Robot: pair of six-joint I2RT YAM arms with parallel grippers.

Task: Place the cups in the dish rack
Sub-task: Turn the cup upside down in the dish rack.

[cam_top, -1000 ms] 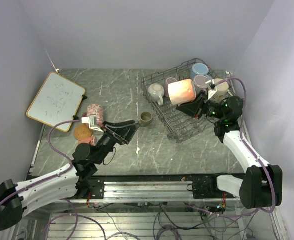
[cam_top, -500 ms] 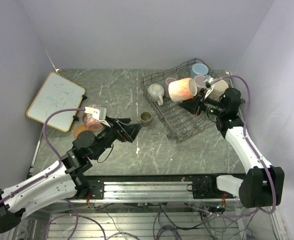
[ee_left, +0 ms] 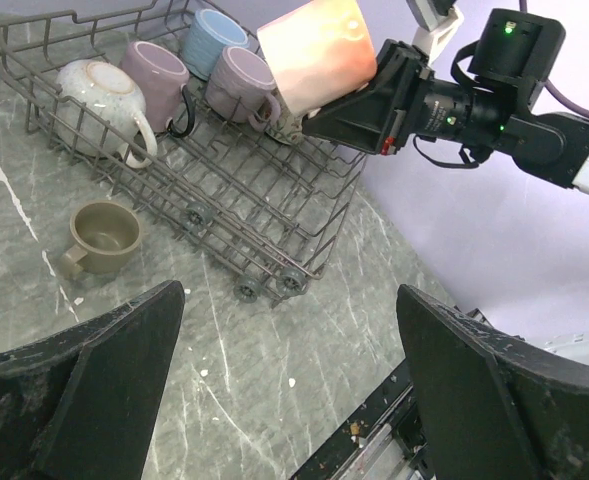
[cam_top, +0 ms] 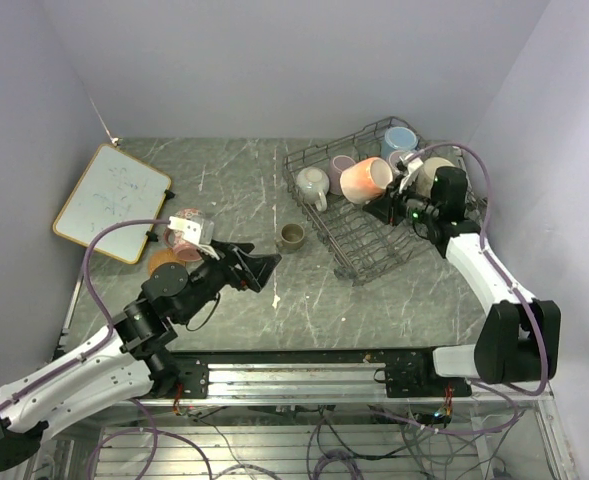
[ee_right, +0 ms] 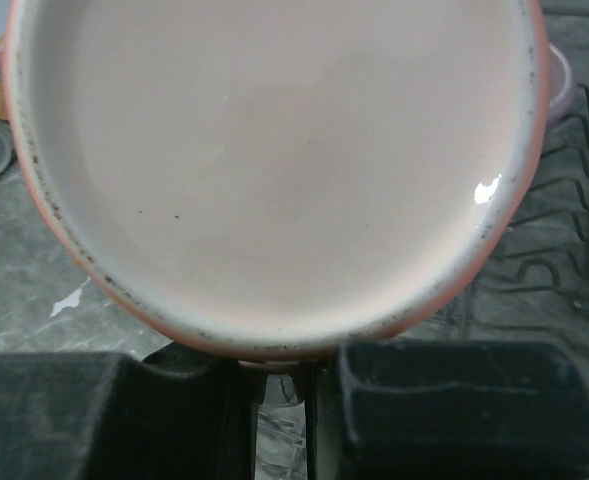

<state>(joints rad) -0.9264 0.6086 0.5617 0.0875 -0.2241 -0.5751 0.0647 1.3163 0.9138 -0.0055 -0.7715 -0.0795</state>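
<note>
right gripper [cam_top: 383, 204] holds peach mug [cam_top: 364, 180] over rack [cam_top: 374, 250], left gripper [cam_top: 261, 266] wide above marbled table [cam_top: 374, 305], lilac walls [cam_top: 274, 70]

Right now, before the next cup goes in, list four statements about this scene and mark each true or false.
1. The right gripper is shut on the peach mug. True.
2. The left gripper holds the olive-brown mug. False: it is open and empty; that mug stands on the table.
3. The dish rack is empty. False: a cream mug and a blue mug, among others, sit in it.
4. The whiteboard lies left of the rack. True.
</note>
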